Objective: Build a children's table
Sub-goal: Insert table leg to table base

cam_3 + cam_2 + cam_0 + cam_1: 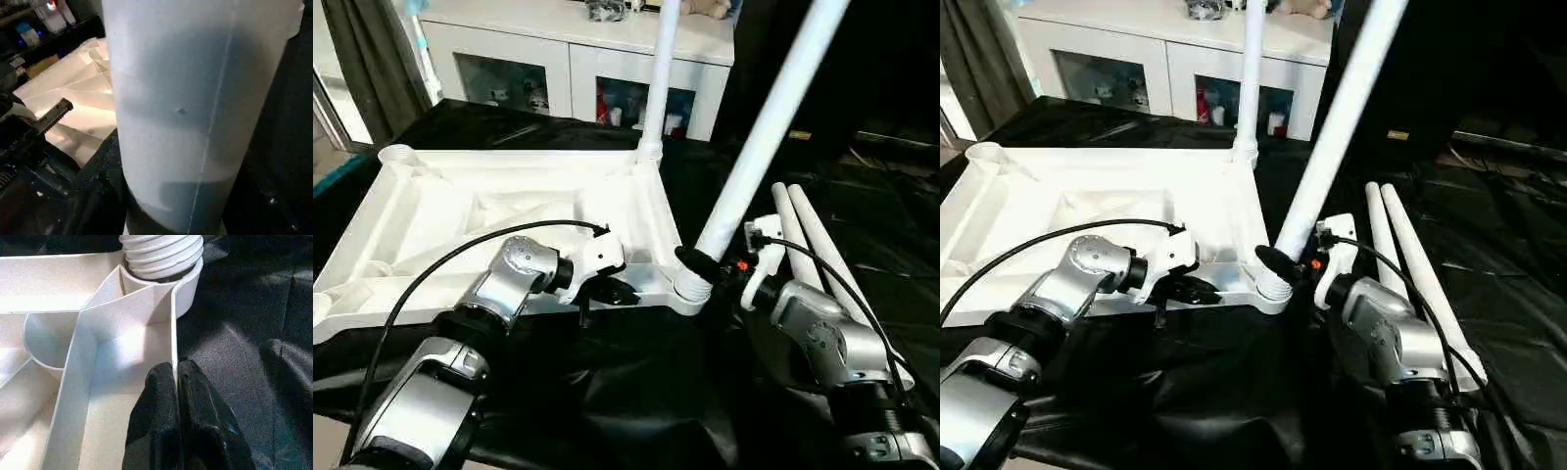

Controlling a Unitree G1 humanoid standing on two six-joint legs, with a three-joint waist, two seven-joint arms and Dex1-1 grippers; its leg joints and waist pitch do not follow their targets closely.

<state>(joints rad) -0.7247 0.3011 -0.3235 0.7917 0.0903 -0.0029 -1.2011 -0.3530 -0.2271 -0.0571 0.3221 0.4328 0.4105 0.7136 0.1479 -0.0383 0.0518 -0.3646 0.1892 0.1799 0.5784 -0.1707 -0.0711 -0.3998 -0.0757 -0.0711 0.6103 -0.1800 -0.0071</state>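
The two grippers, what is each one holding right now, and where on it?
The left gripper pinches the table top's near rim wall, beside the corner socket. The right gripper clasps the tilted leg just above that socket.

Daylight enters from the upper left, glaring on the white table top point(489, 211); the black cloth point(636, 392) swallows light, its folds faintly glossy; the right wrist view is dim, the leg point(195, 107) blurred close up.

I see my counter point(607, 392) draped in wrinkled black sheeting, and lying directly on it are the upturned white table top point(509, 211), ribbed side up, and, just right of it, two loose white legs point(813, 240) side by side.
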